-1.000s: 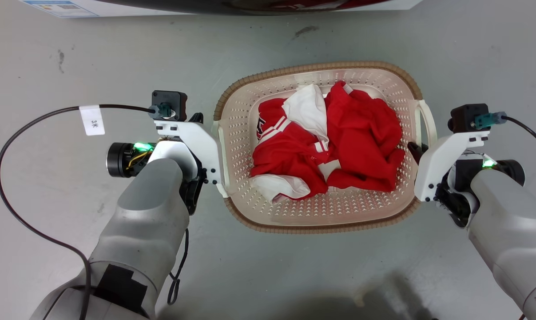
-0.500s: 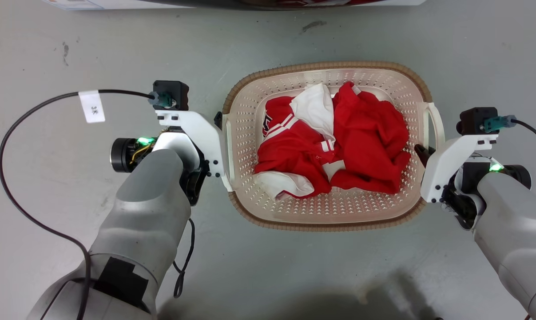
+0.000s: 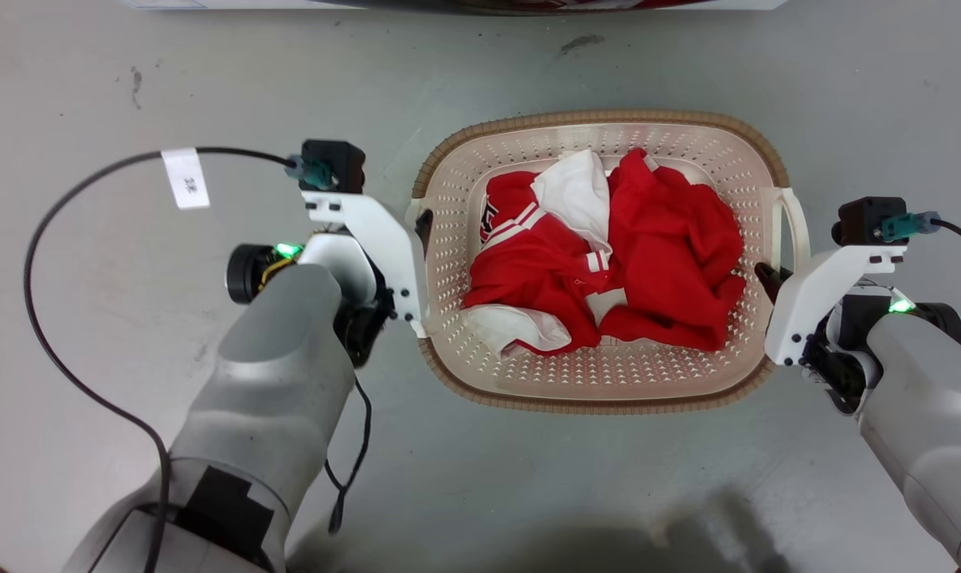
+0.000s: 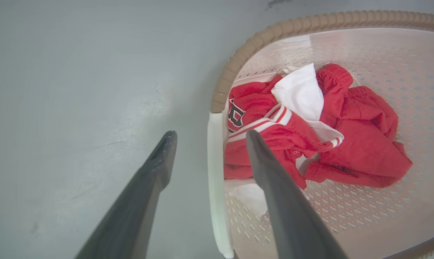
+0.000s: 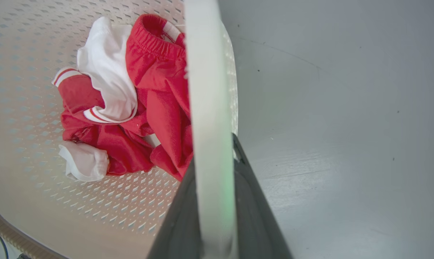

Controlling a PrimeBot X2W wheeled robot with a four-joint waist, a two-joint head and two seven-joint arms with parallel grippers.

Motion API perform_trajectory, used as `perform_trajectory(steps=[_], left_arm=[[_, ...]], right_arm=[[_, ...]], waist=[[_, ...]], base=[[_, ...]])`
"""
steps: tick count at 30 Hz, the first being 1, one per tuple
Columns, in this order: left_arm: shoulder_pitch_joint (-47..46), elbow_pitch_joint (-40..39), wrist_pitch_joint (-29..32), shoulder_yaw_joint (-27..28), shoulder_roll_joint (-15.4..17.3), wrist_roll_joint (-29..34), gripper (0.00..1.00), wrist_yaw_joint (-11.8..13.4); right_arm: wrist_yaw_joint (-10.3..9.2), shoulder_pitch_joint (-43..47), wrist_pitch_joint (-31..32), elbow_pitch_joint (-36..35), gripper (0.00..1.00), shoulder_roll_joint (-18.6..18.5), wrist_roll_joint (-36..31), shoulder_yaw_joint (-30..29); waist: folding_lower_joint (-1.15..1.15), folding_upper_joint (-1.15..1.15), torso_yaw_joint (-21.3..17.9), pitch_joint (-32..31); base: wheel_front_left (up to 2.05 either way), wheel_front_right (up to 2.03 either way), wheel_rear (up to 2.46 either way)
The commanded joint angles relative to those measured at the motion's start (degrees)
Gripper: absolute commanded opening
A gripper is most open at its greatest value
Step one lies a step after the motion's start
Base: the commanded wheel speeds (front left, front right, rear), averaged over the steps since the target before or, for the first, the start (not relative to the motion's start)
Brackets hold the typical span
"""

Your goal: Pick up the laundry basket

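Between my arms, over the floor (image 3: 90,446), is the laundry basket (image 3: 599,127), with red and white clothes (image 3: 607,247) inside. My left pincer (image 4: 210,133) gapes wide astride its left handle (image 4: 214,180). My right pincer (image 5: 213,151) is pinched close around the right handle (image 5: 208,90).

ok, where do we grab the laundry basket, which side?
Its two white handles, one per short end, from outside: each is a thin bar standing off the wall. The left gripper straddles the left handle, open; right gripper pinches the right handle.
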Motion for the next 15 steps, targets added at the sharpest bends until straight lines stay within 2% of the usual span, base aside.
perform_trajectory(steps=[1,9,15], left_arm=[[0.9,-0.19,0.21,-0.25,0.0,-0.21,1.0,-0.27],[5.23,-1.09,0.02,-1.87,0.0,-1.76,1.0,2.8],[7.4,-1.53,-1.06,-2.48,0.0,-4.03,1.0,3.8]], right_arm=[[0.16,0.14,-0.3,-0.03,0.0,-0.26,0.37,0.09],[0.16,-0.63,-0.57,0.02,0.0,-0.47,1.48,1.23],[0.16,-1.39,-0.68,-0.16,0.0,-0.47,2.18,2.24]], waist=[[0.0,0.0,0.12,-0.02],[0.0,0.0,0.24,0.66],[0.0,0.0,-0.25,1.58]], base=[[0.0,0.0,0.0],[0.0,0.0,0.0],[0.0,0.0,0.0]])
